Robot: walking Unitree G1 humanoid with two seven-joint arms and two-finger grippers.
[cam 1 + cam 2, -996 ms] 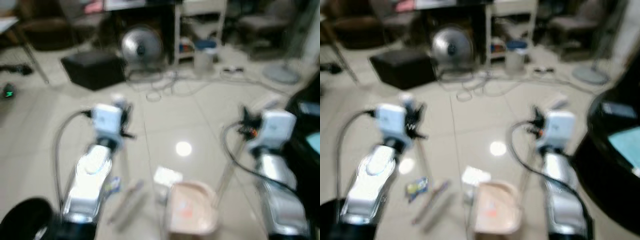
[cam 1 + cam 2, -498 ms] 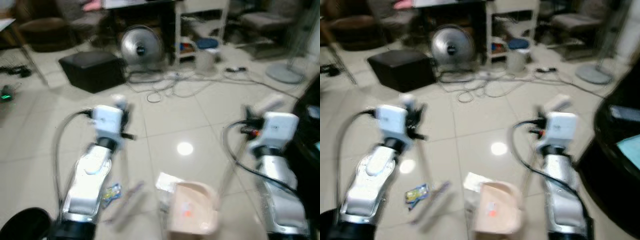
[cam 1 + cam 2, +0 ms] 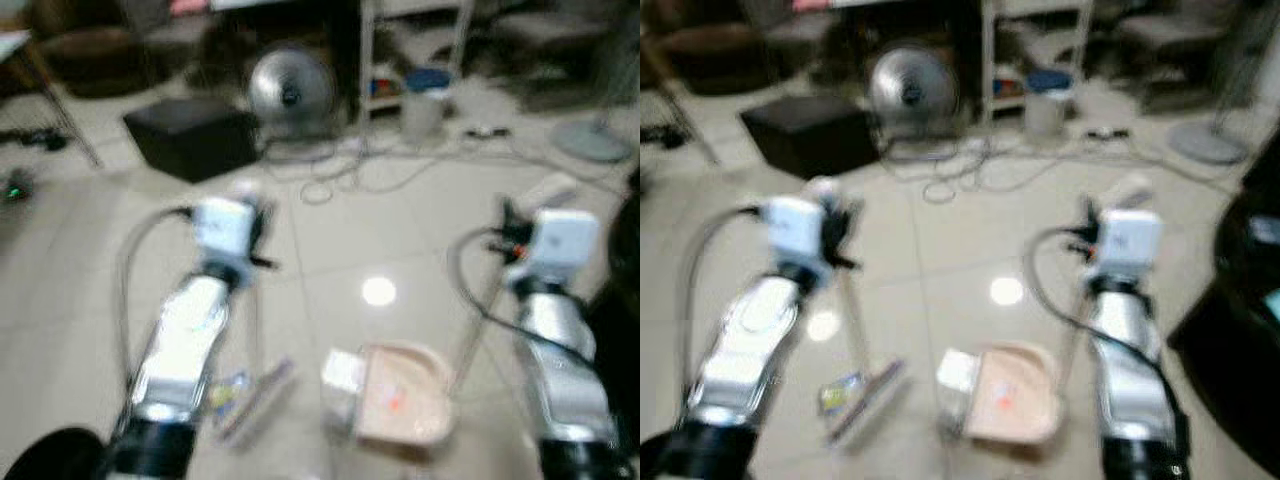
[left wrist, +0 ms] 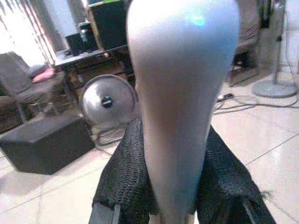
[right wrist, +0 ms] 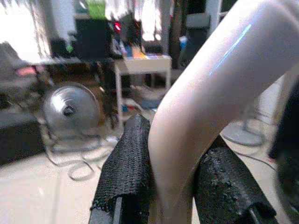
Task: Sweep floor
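Left wrist view: left gripper clamps broom handle.

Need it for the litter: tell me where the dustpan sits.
In the left eye view the pink dustpan rests on the floor tiles low at centre-right, white paper scrap at its left edge, nearer the right arm.

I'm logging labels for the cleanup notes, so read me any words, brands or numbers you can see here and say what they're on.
None can be read.
Small wrapper on the floor by the broom head: colourful print, too blurred to read.
Dustpan: an orange mark inside, too blurred to tell whether it is lettering.
Items on the white shelf: too small and blurred.
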